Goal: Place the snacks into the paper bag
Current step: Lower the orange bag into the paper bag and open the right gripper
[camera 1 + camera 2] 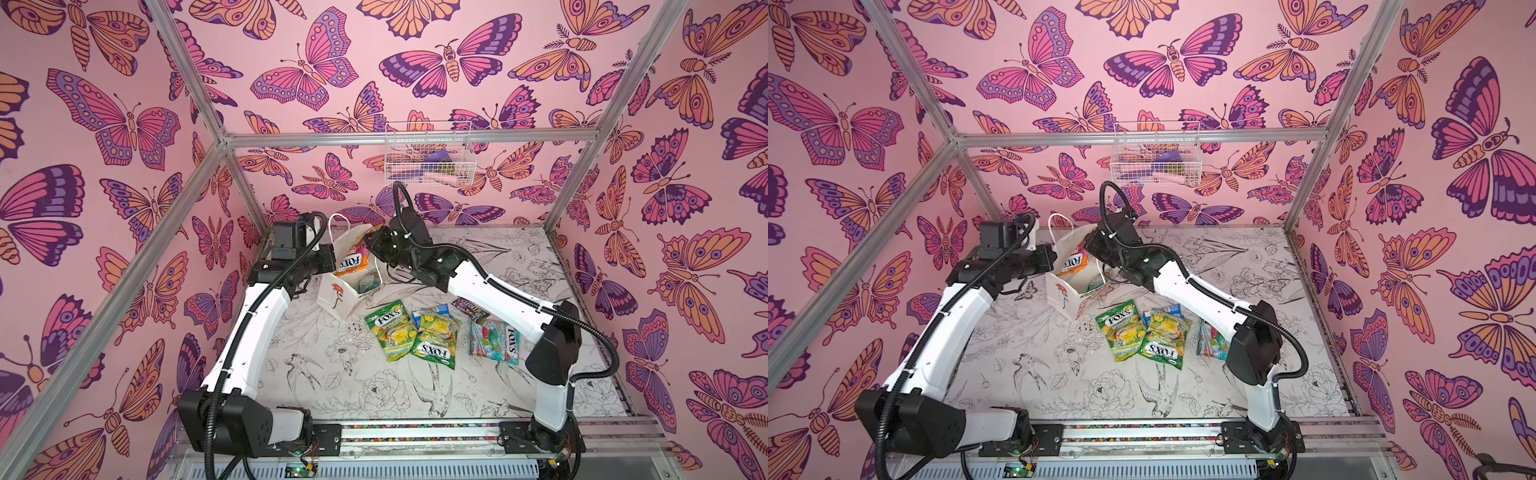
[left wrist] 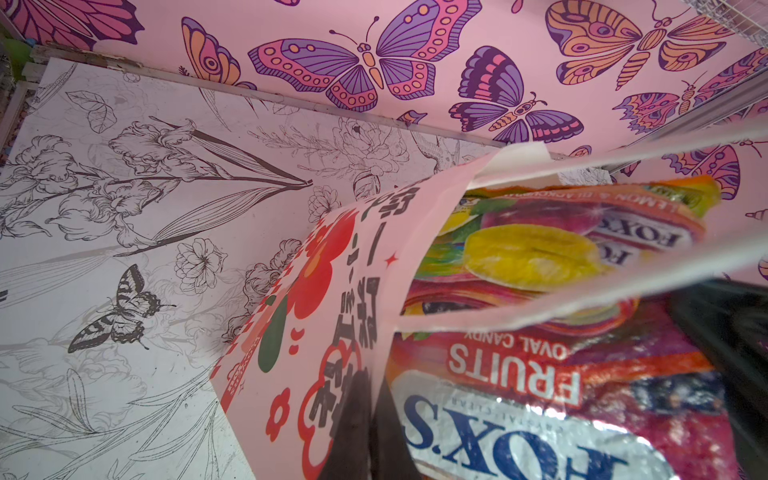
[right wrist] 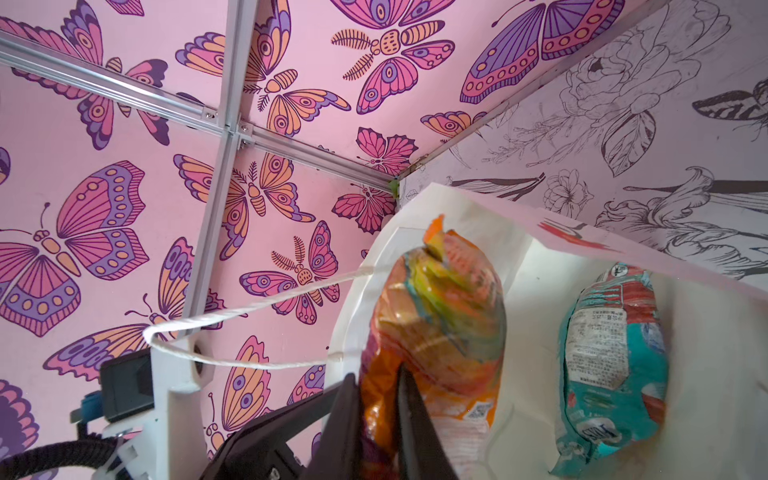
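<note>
Within right gripper (image 3: 377,374): orange packet (image 3: 440,299), pinched, partly inside paper bag (image 3: 478,216). Left gripper (image 2: 372,380): clenched on bag's printed wall.

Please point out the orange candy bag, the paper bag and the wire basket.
orange candy bag (image 1: 352,262), in a top view, on its white label.
paper bag (image 1: 334,296), in a top view, on the face with the red flower.
wire basket (image 1: 400,168), in a top view, on its front wall.

Bright even light, soft shadows, wide-angle edge distortion, blurry wrist-cam foregrnd.
</note>
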Robot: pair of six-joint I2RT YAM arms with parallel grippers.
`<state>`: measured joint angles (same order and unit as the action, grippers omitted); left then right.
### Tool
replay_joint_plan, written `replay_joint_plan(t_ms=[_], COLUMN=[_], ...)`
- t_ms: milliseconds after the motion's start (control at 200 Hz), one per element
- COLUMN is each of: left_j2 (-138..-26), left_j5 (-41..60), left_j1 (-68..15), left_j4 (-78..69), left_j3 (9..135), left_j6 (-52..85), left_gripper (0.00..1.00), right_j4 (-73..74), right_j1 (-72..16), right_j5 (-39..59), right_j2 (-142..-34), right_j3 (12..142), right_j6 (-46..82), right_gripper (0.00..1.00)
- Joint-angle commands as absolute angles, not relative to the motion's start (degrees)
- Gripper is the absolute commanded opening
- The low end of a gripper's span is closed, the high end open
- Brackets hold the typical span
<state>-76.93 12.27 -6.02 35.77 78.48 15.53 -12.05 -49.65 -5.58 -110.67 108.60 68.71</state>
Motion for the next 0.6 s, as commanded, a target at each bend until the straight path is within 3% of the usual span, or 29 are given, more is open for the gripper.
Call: replay_joint_plan(t_ms=[0, 571, 596], left_j2=[-75.4, -75.4, -75.4], left_j5=[13.3, 13.2, 13.3], left_j1=[-6.2, -6.3, -6.3], left_j4=[33.9, 33.9, 33.9], left_j3=[77.8, 77.8, 77.8], left_j6=[15.8, 15.9, 15.9], left_gripper=[0.00, 0.00, 0.00], right_j4=[-9.3, -8.2, -8.0], right_j1=[-50.2, -50.4, -50.4], right_j5=[-7.2, -7.5, -7.5], right_j2=[-110.6, -111.0, -111.0], right_j3=[110.6, 110.2, 110.1], right_j6=[70.9, 70.9, 70.9], right_gripper=[0.00, 0.00, 0.04])
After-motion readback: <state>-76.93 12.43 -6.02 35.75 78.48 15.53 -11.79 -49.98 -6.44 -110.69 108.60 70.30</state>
